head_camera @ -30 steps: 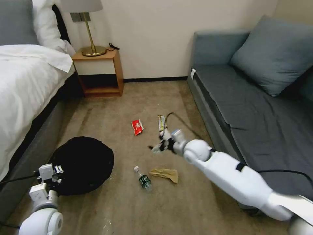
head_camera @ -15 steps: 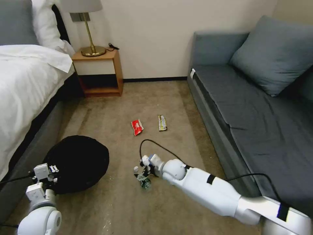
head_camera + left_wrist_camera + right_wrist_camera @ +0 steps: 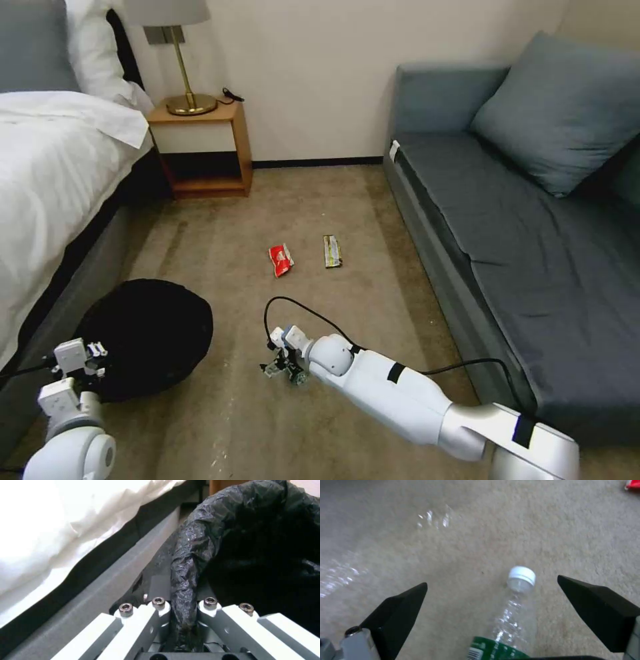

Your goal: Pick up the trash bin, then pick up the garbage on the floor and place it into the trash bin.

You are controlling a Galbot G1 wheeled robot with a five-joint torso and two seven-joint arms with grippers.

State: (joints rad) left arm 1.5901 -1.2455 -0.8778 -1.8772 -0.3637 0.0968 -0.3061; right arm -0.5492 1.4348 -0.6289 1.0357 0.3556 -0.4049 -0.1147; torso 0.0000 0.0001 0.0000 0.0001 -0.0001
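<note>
The trash bin (image 3: pixel 143 333), a round bin under a crinkly black bag, is held up above the carpet by the bed. My left gripper (image 3: pixel 79 357) is shut on its rim; in the left wrist view the left gripper (image 3: pixel 183 620) pinches a fold of the trash bin (image 3: pixel 253 555) bag. Of the garbage, a clear bottle (image 3: pixel 516 610) with a white cap and green label lies between the wide-apart fingers of my open right gripper (image 3: pixel 491 582), untouched. In the head view the right gripper (image 3: pixel 279 365) hangs low over the bottle (image 3: pixel 297 378). A red packet (image 3: pixel 281 259) and a yellow-green wrapper (image 3: pixel 331 251) lie farther away.
A bed (image 3: pixel 53 167) with white sheets runs along the left. A grey sofa (image 3: pixel 520 220) lines the right. A wooden nightstand (image 3: pixel 203 143) with a lamp stands at the back wall. Open carpet (image 3: pixel 320 200) lies between them.
My right arm swung down and to the left, from above the carpet near the wrapper to low over the bottle. The left gripper and the bin drifted slightly left and nearer.
</note>
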